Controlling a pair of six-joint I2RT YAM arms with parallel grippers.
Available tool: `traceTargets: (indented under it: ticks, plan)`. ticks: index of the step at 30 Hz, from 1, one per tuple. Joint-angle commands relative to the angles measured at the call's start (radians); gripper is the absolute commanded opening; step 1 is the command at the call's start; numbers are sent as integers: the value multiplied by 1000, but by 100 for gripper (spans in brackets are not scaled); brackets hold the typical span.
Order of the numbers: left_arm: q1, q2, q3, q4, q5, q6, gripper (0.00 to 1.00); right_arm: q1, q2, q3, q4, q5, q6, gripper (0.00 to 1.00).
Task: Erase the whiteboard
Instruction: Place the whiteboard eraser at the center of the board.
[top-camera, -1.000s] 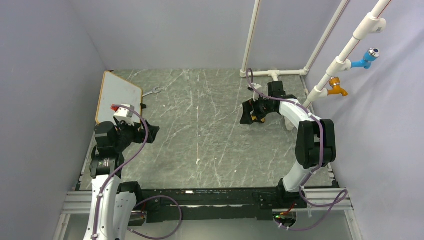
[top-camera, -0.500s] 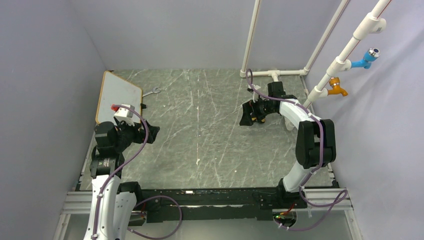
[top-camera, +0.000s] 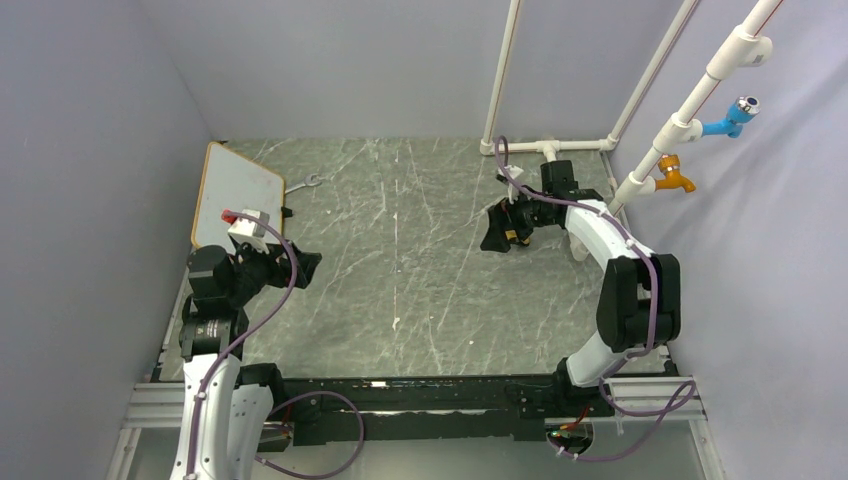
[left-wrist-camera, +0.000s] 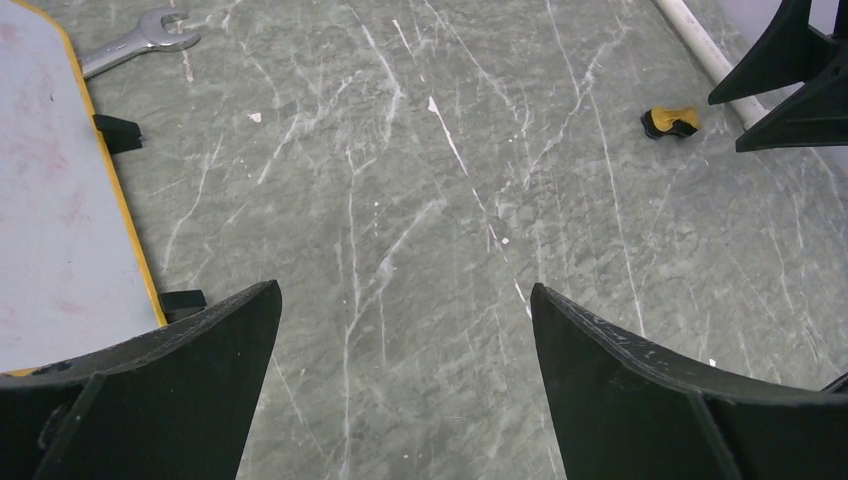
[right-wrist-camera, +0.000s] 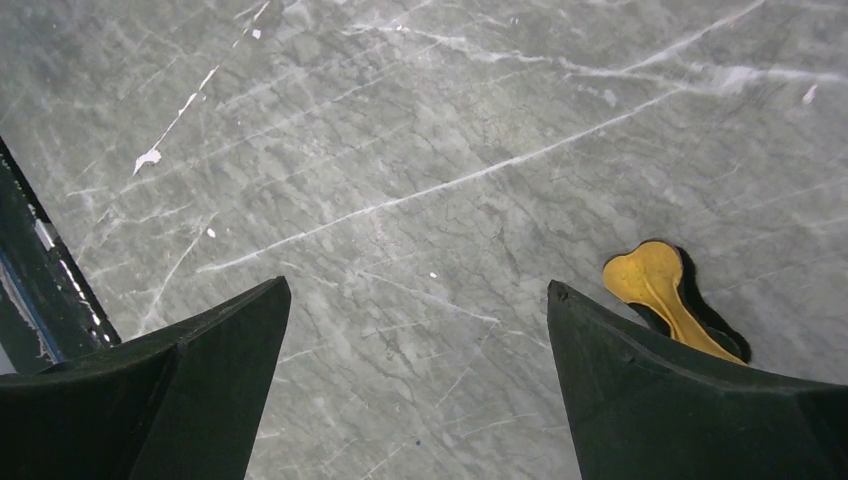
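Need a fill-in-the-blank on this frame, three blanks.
1. The whiteboard lies at the far ____ corner of the table.
2. The metal tool beside it is a ____.
3. Left gripper and right gripper: jaws ____, holding nothing.
Missing: left; wrench; open.

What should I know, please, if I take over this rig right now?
Left gripper: open, empty, hovering above the table beside the whiteboard.
Right gripper: open, empty, over the far right of the table; a yellow-and-black bone-shaped piece lies just beside one finger, not gripped.
The whiteboard lies at the far left by the wall, a wrench beside its far right corner.
Done: unclear; faint pink smears show on the board.
Left: probably grasp that piece, if it is the eraser, and wipe the smears.
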Motion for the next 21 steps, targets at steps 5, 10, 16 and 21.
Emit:
traceTargets:
  ticks: [5,10,16,21]
  plan:
    - [-3,9,-1,48,44,-19,99,-4,-95,10,-8,-41,-54,100]
    - [-3,15,-1,47,46,-20,100,-5,-101,12,-16,-55,-62,100]
    - [-3,19,1,48,46,-20,100,-5,-114,11,-14,-57,-62,100]
    - [-3,19,1,48,47,-19,99,-5,-113,10,-12,-56,-57,100]
